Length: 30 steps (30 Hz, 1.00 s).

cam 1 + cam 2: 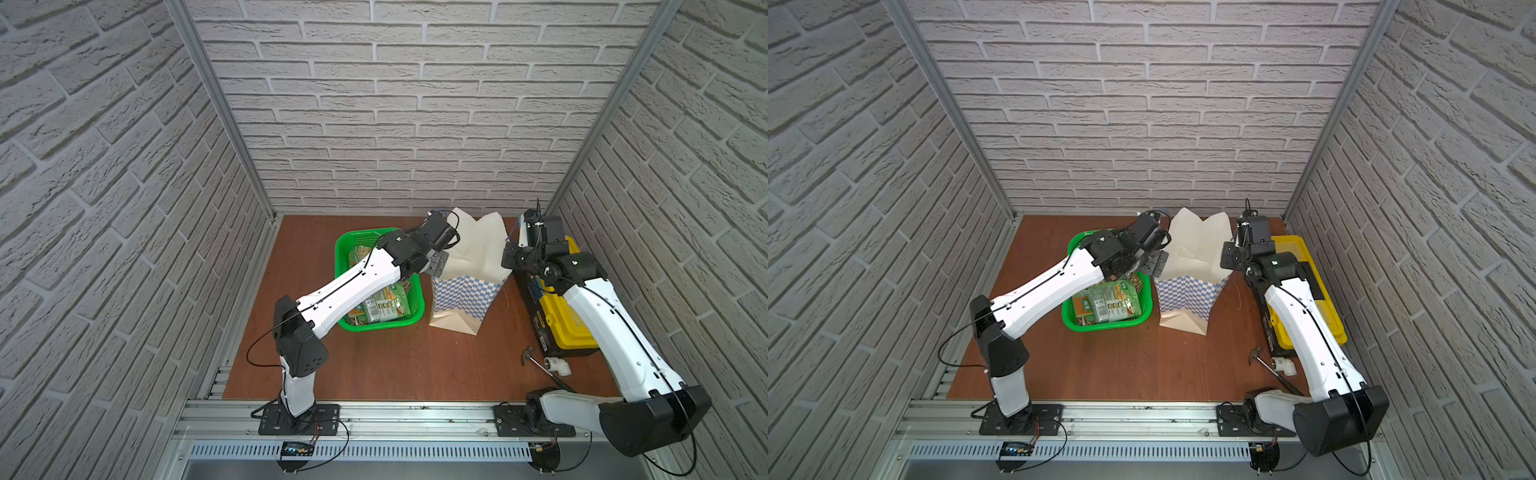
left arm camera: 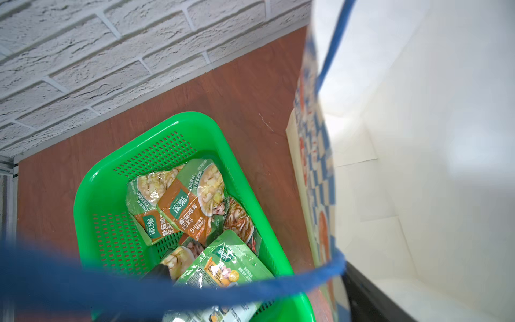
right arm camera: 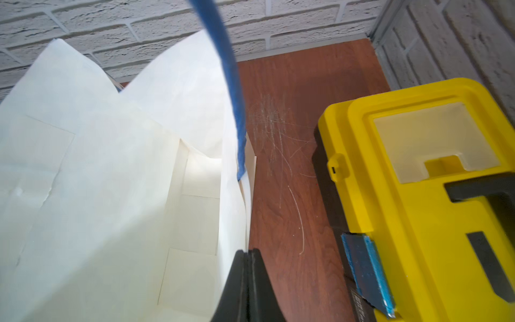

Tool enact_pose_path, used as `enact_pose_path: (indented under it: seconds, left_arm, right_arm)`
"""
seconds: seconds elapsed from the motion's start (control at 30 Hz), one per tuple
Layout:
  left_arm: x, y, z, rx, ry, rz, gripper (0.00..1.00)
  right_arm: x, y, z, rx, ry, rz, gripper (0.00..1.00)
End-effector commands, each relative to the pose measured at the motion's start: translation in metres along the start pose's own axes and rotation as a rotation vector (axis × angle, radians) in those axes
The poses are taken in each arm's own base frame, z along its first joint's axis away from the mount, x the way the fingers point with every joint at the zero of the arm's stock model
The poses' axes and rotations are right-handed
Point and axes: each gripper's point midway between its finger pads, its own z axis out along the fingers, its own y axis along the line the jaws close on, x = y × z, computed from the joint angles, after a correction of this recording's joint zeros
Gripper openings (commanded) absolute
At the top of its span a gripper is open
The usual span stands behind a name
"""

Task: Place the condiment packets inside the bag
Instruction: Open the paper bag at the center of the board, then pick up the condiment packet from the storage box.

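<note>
The white paper bag (image 1: 469,249) (image 1: 1192,257) with a blue-checkered band stands tilted at mid-table, its mouth spread. Several green and orange condiment packets (image 1: 384,305) (image 2: 192,206) lie in the green basket (image 1: 361,239) left of it. My left gripper (image 1: 438,262) (image 2: 259,281) is open at the bag's left rim, one dark finger (image 2: 362,292) inside the bag (image 2: 418,139) and the blue cord handle (image 2: 195,290) across its view. My right gripper (image 1: 509,249) (image 3: 247,255) is shut on the bag's right wall (image 3: 97,167) at the rim.
A yellow-and-black toolbox (image 1: 565,328) (image 3: 418,195) sits against the right wall, close to my right arm. A small hammer (image 1: 530,355) and a white fitting (image 1: 557,365) lie in front of it. Brick walls close three sides of the wooden table (image 1: 374,365).
</note>
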Motion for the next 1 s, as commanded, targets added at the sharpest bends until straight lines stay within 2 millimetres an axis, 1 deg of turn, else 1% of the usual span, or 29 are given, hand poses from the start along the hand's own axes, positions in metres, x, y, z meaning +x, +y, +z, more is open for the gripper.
enact_pose_path:
  seconds: [0.0, 0.1, 0.2, 0.27, 0.37, 0.43, 0.5, 0.6, 0.73, 0.83, 0.9, 0.97]
  left_arm:
    - [-0.030, 0.001, -0.034, 0.088, -0.129, -0.082, 0.98]
    - [-0.033, 0.000, -0.046, 0.165, -0.138, -0.107, 0.98]
    - [-0.032, 0.007, -0.055, 0.204, -0.153, -0.147, 0.98]
    - [-0.027, 0.019, -0.061, 0.207, -0.165, -0.182, 0.98]
    - [-0.007, 0.049, -0.059, 0.156, -0.163, -0.230, 0.98]
    - [0.015, 0.072, -0.051, 0.119, -0.120, -0.267, 0.98]
    - [0.042, 0.093, -0.040, 0.075, -0.063, -0.299, 0.98]
    - [0.079, 0.113, -0.023, 0.063, 0.025, -0.353, 0.98]
    - [0.117, 0.123, -0.003, 0.040, 0.128, -0.366, 0.98]
    - [0.146, 0.126, 0.021, 0.058, 0.226, -0.392, 0.98]
    - [0.161, 0.125, 0.036, 0.077, 0.275, -0.406, 0.98]
    - [0.169, 0.122, 0.049, 0.100, 0.310, -0.414, 0.97]
  right_arm:
    - [-0.022, 0.027, -0.007, -0.152, -0.094, 0.044, 0.03]
    - [-0.025, 0.027, -0.004, -0.144, -0.091, 0.043, 0.03]
    - [-0.025, 0.027, -0.003, -0.138, -0.084, 0.038, 0.03]
    - [-0.025, 0.027, -0.004, -0.141, -0.086, 0.038, 0.03]
    - [-0.025, 0.028, -0.006, -0.147, -0.086, 0.035, 0.03]
    - [-0.025, 0.028, -0.007, -0.152, -0.087, 0.032, 0.03]
    - [-0.024, 0.029, -0.008, -0.156, -0.084, 0.031, 0.03]
    - [-0.023, 0.029, -0.008, -0.157, -0.084, 0.029, 0.04]
    - [-0.023, 0.030, -0.008, -0.162, -0.080, 0.026, 0.04]
    - [-0.022, 0.030, -0.006, -0.162, -0.074, 0.026, 0.04]
    - [-0.021, 0.030, -0.005, -0.160, -0.070, 0.024, 0.04]
    - [-0.021, 0.030, -0.005, -0.159, -0.069, 0.022, 0.04]
